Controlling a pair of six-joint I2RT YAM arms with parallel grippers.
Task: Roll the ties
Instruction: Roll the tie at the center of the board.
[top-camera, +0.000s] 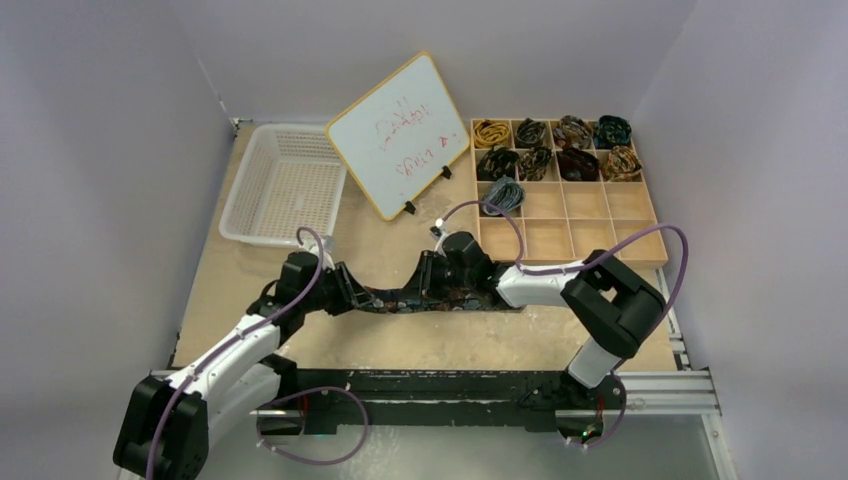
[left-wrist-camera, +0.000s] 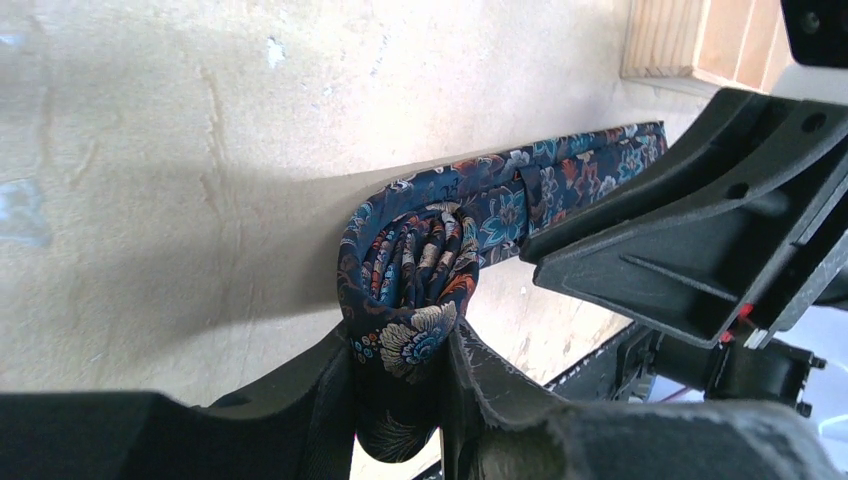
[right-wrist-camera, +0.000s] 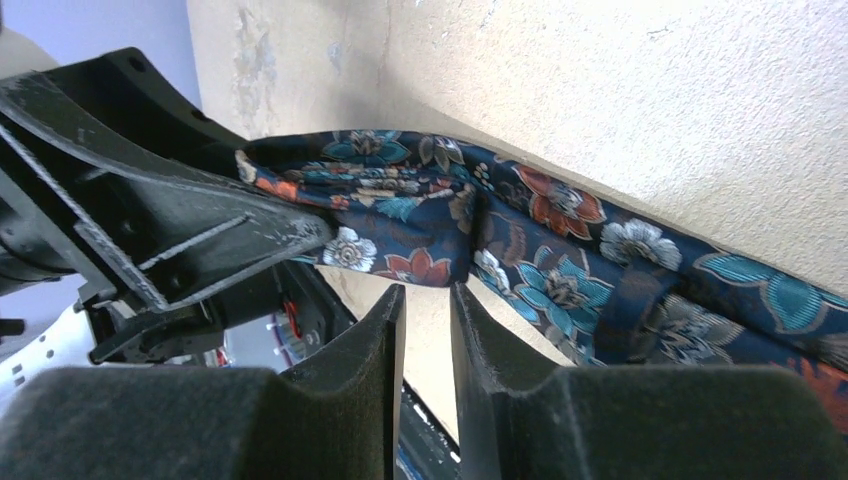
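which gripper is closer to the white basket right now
Left. The left gripper sits just in front of the white basket, pinching the tie; the right gripper is farther right, nearer the wooden tray.

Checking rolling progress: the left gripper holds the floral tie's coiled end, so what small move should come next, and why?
Probably rotate the left gripper to wind another turn. It is shut on a small coil of the navy floral tie, most of which runs out unrolled along the table; the right gripper, jaws narrowly apart and empty, sits beside that strip.
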